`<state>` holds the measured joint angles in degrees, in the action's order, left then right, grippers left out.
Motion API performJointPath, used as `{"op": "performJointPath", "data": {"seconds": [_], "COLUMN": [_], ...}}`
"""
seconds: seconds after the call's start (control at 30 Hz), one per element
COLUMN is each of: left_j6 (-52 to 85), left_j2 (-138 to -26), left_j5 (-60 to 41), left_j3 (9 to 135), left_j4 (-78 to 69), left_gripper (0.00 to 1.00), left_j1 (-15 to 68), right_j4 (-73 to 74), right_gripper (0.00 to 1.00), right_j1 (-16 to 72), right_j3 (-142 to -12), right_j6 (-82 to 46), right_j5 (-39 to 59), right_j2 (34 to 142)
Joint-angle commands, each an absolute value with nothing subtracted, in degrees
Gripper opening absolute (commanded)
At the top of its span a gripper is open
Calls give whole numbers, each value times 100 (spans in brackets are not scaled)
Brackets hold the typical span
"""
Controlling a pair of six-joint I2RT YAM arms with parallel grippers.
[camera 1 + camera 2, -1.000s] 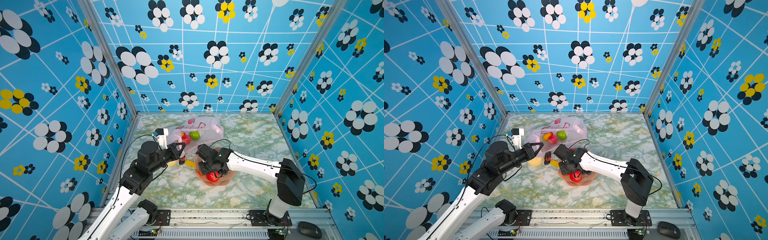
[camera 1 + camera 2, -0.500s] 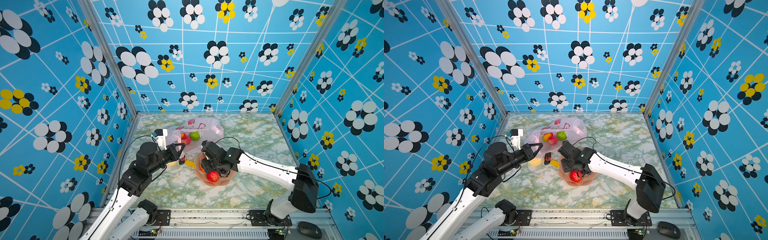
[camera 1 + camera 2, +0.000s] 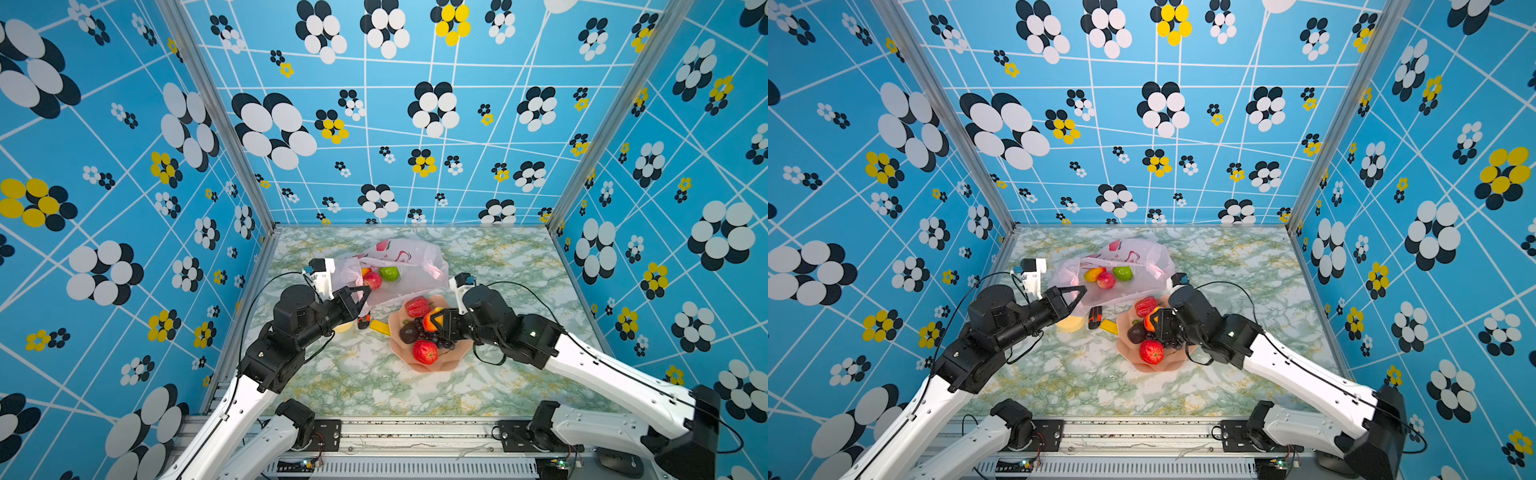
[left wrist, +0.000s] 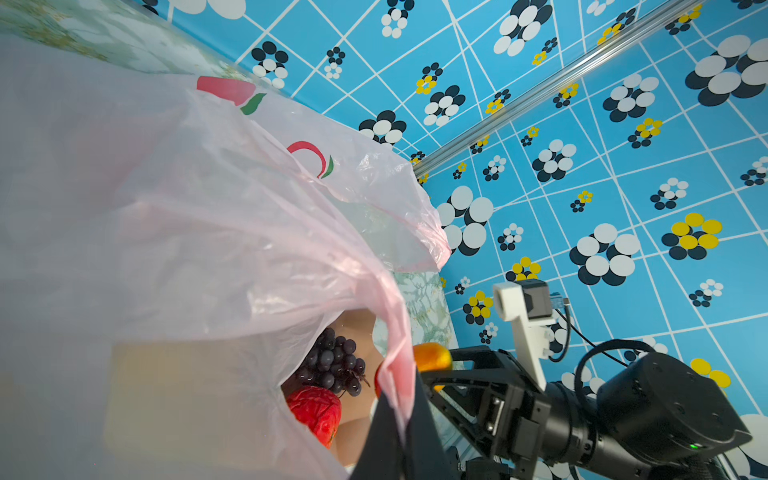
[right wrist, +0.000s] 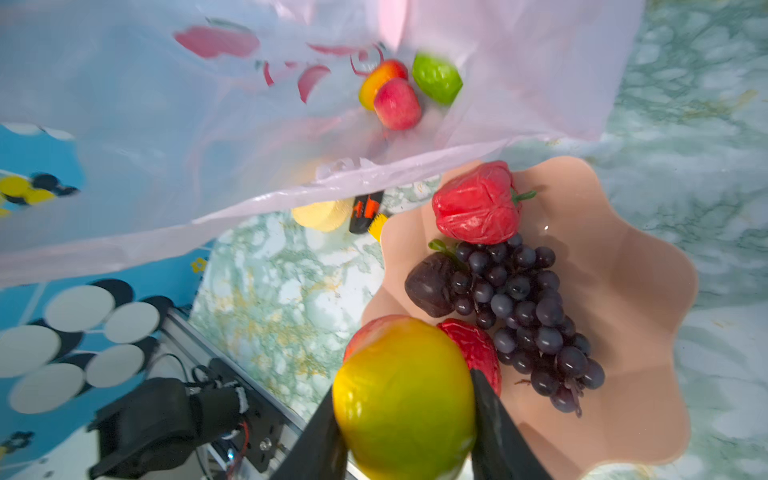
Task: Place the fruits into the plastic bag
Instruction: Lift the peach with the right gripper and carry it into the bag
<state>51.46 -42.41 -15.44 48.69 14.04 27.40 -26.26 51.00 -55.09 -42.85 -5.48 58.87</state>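
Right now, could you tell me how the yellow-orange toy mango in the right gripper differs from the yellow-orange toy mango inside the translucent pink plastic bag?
Grip: the held mango is clamped between the jaws of the right gripper; the bagged mango lies free. Place: the held mango hangs over the salmon-pink scalloped bowl, outside the plastic bag; the bagged mango rests inside it against a red apple. Both are glossy, yellow blending into orange-red.
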Motion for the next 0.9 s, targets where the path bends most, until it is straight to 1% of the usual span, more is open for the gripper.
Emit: {"op": "performJointPath", "data": {"seconds": [0.0,0.13,0.23,0.3,0.47,0.57,0.73,0.87], "left_j6": [5234,5249,5288,5358,5418,5300,5331,5374], "left_j2": [-4235,-4321,-4386,-4442,-4580,-4700,-4792,-4834], "left_j5": [-1585,-1578,-1565,-1569,-1585,-1585,-1552,-1555], "left_j3": [4768,4807,4798,4803,4950,5056,5032,5044], "left_j4": [1160,1145,1100,1040,986,976,749,722], "left_gripper": [0,0,0,0,0,0,0,0], "left_j1": [2755,2777,2816,2843,2924,2961,3084,3144], "right_j4": [-2117,-2082,-2054,-1981,-1793,-1483,-1380,-1321], "right_gripper": [36,36,37,37,37,37,35,34], "right_j1": [4980,4913,4900,4900,4882,4878,4850,4800], "right_j3": [-5399,-5621,-6006,-6315,-7110,-7355,-7800,-8102], "right_j6": [-4846,-4816,-4606,-4420,-4089,-4099,-4154,-4136], "right_j5": [-624,-724,-536,-280,347,737,1189,1389], "right_j2": [5232,4833,5017,5329,6498,7194,8358,9181]}}
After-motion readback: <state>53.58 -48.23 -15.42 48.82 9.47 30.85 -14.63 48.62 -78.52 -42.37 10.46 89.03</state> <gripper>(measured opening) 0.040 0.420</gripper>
